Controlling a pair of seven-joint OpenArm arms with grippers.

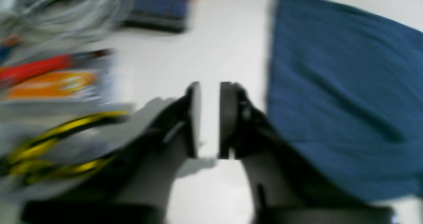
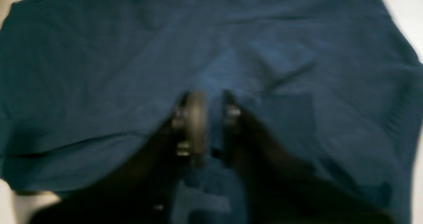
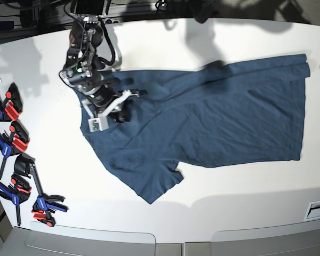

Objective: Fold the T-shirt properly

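Note:
The navy-blue T-shirt point(image 3: 218, 117) lies spread flat on the white table point(image 3: 229, 197), with one sleeve pointing to the table's front. My right gripper point(image 3: 121, 113) is above the shirt near its left shoulder. In the blurred right wrist view the T-shirt point(image 2: 99, 52) fills the frame, and my right gripper point(image 2: 213, 118) is nearly shut, with no cloth between its fingers. The left wrist view is also blurred. It shows my left gripper point(image 1: 210, 118) over bare table just left of the T-shirt's point(image 1: 330, 85) edge, pads a narrow gap apart and holding nothing. The left arm is out of the base view.
Several blue and red clamps point(image 3: 10, 138) lie along the table's left edge, one more point(image 3: 42, 205) near the front left corner. In the left wrist view a blue box point(image 1: 158, 6), orange and red items point(image 1: 49, 82) and a yellow-black cable point(image 1: 49, 144) sit left of the gripper.

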